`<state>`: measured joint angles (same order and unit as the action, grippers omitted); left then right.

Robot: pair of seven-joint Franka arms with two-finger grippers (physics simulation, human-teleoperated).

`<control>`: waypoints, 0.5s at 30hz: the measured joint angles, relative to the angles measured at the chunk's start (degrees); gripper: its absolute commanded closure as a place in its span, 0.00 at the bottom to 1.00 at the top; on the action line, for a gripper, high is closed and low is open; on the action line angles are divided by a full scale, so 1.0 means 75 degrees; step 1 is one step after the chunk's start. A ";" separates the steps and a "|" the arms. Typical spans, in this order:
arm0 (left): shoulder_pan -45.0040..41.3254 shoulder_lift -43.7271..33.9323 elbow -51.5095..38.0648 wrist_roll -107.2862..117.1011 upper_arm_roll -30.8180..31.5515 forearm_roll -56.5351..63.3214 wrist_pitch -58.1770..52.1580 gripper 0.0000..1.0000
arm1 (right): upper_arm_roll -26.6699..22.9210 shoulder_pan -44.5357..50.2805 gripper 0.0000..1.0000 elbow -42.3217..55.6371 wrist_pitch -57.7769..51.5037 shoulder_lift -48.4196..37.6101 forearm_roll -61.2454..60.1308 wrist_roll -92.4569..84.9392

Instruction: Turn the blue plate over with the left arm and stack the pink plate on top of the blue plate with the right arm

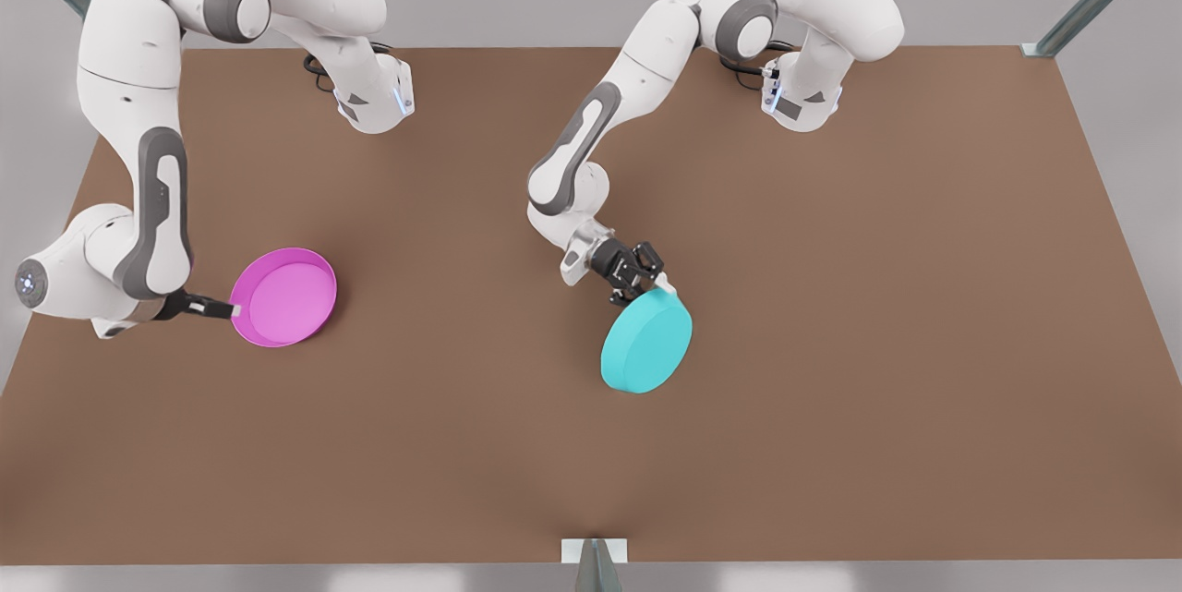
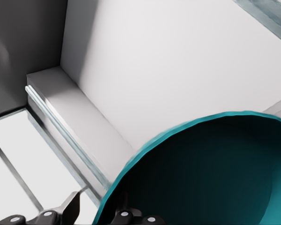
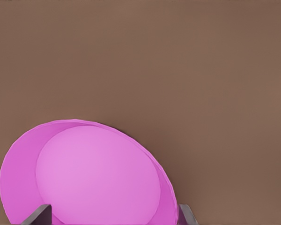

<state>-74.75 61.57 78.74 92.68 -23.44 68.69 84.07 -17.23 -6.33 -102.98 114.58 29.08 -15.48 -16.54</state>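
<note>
Mid-counter, left gripper fingers clamped on blue plate rim, base up; finish the turn, lower flat before release. Near counter's left edge, right gripper fingers apart at pink plate rim.

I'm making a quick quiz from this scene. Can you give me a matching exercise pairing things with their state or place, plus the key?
Things:
1. blue plate
2. pink plate
3. left gripper
4. right gripper

States:
A. clamped on a turquoise rim
B. hollow side facing up
C. flat base facing the front camera, hollow turned away
D. at the magenta rim, on the front view's left

Pairs: 1-C, 2-B, 3-A, 4-D
</note>
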 measured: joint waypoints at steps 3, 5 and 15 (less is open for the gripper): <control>0.0001 0.0007 -0.1011 0.0675 0.0469 -0.0577 -0.0068 0.00 | 0.0008 -0.0114 0.00 0.0016 0.0173 0.0306 -0.0056 -0.0353; -0.0009 -0.0041 -0.2483 0.1051 0.0937 -0.1464 -0.0109 0.00 | 0.0028 -0.0307 0.00 -0.0007 0.0250 0.0455 -0.0072 -0.0592; 0.6772 -0.4711 -0.4536 0.0804 0.1452 -1.1257 -0.1962 0.00 | 0.0835 -0.1336 0.00 0.0004 0.0648 0.1128 -0.0193 -0.1559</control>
<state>-23.96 26.24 44.72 98.71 -12.56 -15.74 69.35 -10.97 -16.35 -102.95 119.44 37.54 -16.93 -28.23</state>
